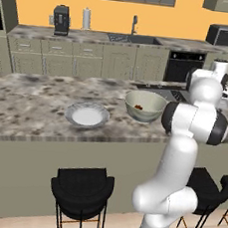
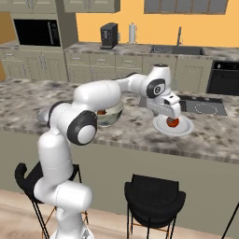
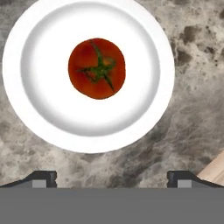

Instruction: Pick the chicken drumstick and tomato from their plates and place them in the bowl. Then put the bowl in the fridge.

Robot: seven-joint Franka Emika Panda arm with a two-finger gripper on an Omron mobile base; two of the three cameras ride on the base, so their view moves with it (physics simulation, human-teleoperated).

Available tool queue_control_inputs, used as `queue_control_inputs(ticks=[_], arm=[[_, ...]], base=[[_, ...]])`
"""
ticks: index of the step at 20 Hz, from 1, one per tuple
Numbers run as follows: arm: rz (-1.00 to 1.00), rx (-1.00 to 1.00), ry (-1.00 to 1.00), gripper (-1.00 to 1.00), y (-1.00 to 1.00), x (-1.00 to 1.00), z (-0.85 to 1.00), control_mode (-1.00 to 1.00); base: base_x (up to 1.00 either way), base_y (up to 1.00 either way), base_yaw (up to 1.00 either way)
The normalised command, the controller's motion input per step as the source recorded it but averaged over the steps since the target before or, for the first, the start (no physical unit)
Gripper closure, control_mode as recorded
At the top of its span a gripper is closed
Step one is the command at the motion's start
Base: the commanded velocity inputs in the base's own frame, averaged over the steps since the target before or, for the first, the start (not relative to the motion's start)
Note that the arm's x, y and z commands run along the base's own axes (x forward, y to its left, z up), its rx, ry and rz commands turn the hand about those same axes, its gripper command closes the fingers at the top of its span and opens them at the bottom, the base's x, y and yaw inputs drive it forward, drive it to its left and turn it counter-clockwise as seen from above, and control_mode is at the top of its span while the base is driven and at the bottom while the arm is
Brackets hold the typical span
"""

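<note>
The tomato (image 3: 96, 68) sits in the middle of its plate (image 3: 39, 127) on the worktop (image 3: 188, 87), the tool (image 3: 112, 177) poised above, fingers spread wide, presumably lining up to grasp it.

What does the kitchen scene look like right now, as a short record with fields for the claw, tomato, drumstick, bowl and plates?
claw: open, empty, hovering above the tomato's plate
tomato: on its white plate, stem up
chicken drumstick: already lying inside the bowl
bowl: upright on the counter
other plate: empty, beside the bowl
counter: mottled stone island
done so far: drumstick moved; tomato not yet picked
</note>
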Motion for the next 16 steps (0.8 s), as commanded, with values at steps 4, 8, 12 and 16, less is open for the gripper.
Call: queue_control_inputs(ticks=[4, 8, 12, 16], arm=[[0.00, 0.00, 0.00, -1.00, -0.22, 0.42, -0.12, -1.00], [0.00, 0.00, 0.04, -1.00, -0.20, 0.35, -0.20, -1.00], [0.00, 0.00, 0.06, -1.00, -0.21, 0.27, -0.19, -1.00], [0.00, 0.00, 0.11, -1.00, -0.17, 0.35, -0.20, -1.00]], base=[[0.00, 0.00, 0.00], [0.00, 0.00, 0.00], [0.00, 0.00, 0.00], [0.00, 0.00, 0.00]])
